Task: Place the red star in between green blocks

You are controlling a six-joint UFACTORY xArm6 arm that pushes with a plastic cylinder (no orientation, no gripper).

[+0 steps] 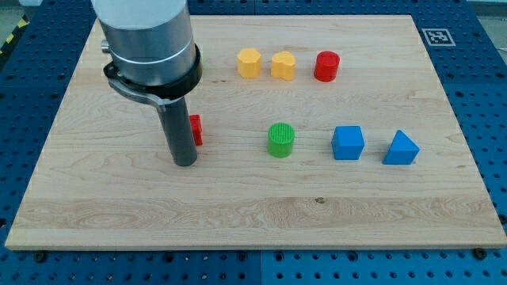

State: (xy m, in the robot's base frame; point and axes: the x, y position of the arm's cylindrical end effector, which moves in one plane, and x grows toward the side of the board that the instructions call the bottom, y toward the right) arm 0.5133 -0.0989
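Observation:
My tip (184, 163) rests on the wooden board (317, 214) left of centre. A red block (196, 129), mostly hidden behind the rod, sits just to the right of and slightly above the tip; its shape cannot be made out. A green cylinder (280, 139) stands to the right of it, well apart. A thin green sliver (200, 58) shows at the right edge of the arm's housing, near the view's top; the rest of that block is hidden.
Two yellow blocks (249, 62) (283, 66) and a red cylinder (326, 66) form a row at the top. A blue cube (348, 142) and a blue triangular block (401, 148) sit right of the green cylinder.

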